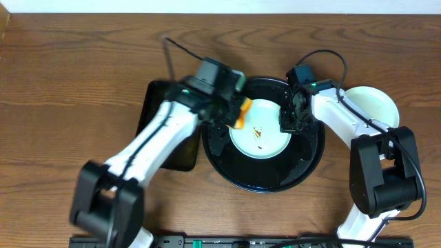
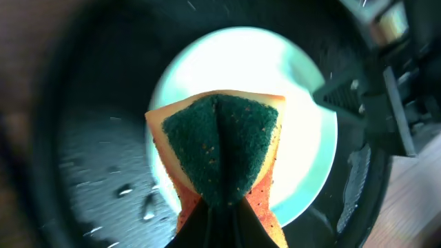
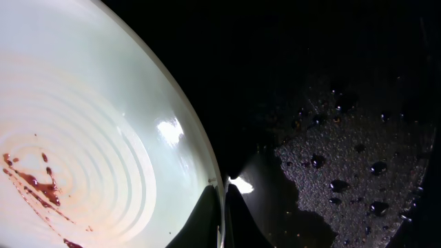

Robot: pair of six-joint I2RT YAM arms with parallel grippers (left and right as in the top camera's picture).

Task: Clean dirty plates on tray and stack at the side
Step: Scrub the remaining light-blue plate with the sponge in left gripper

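I see the mint plate (image 1: 260, 134) lying in the middle of the round black tray (image 1: 265, 184), with brown smears (image 3: 34, 182) near its centre; my left gripper (image 1: 238, 116) is clamped on an orange sponge (image 2: 220, 148) with a green scouring face, over the plate's left edge, contact not discernible; my right gripper (image 3: 224, 217) pinches the plate's right rim, one finger on either side; water beads (image 3: 375, 167) dot the tray floor; a second plate (image 1: 375, 103) rests on the tabletop (image 1: 83, 69) just right of the tray, partly behind the right arm.
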